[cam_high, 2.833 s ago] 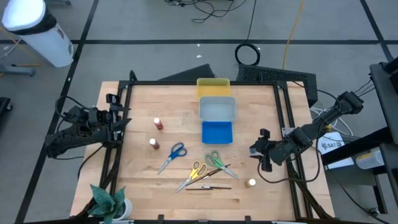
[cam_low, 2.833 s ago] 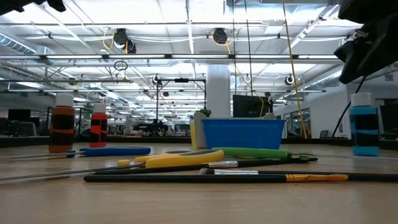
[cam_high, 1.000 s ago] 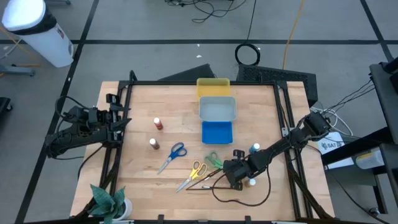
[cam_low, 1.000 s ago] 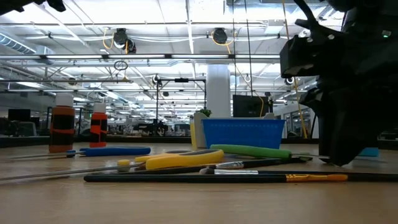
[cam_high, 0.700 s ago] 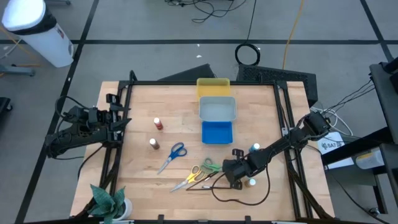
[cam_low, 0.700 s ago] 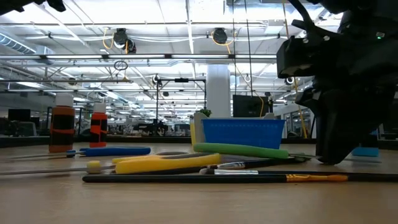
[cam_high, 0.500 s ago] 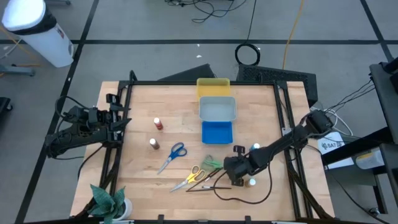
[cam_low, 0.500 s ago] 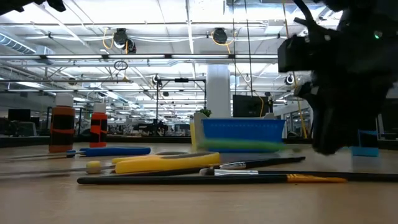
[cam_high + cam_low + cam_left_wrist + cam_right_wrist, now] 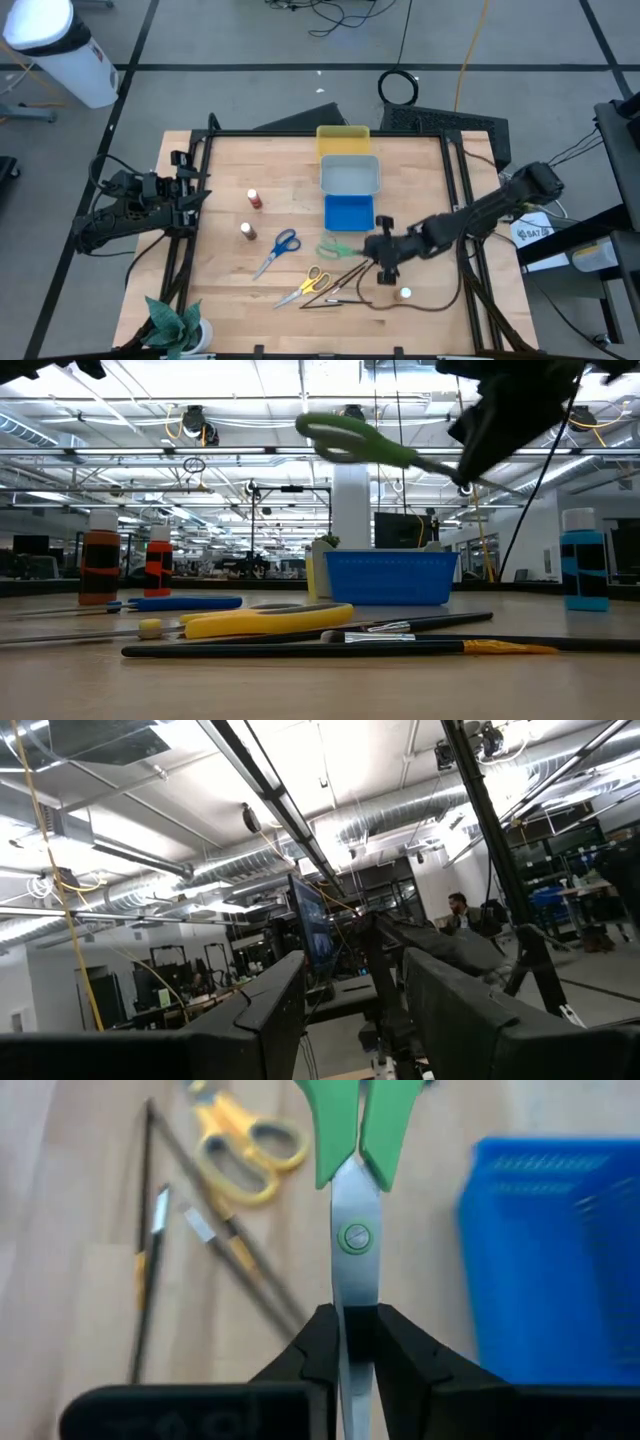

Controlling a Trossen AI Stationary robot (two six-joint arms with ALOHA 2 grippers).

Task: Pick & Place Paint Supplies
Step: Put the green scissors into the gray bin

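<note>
Worktop [image 9: 300,200]: blue tray [image 9: 349,212] taken as landmark. Right hand [image 9: 378,248], just beside the tray's near corner, is clenched on the blades of the green scissors [image 9: 338,248], lifted clear. Step judged: carrying. Next move needs alignment over a tray, then release.

Green scissors [image 9: 354,1140]: closed, lifted clear of the tabletop, blades pinched in the right gripper [image 9: 352,1342].
Yellow scissors [image 9: 311,281]: flat on the wood.
Blue scissors [image 9: 279,248]: flat, apart from the yellow pair.
Brushes [image 9: 338,285]: thin, dark, lying beside the yellow scissors.
Bottles: red [image 9: 255,198], brown [image 9: 247,231], blue [image 9: 585,572], whitish [image 9: 404,294], all upright.
</note>
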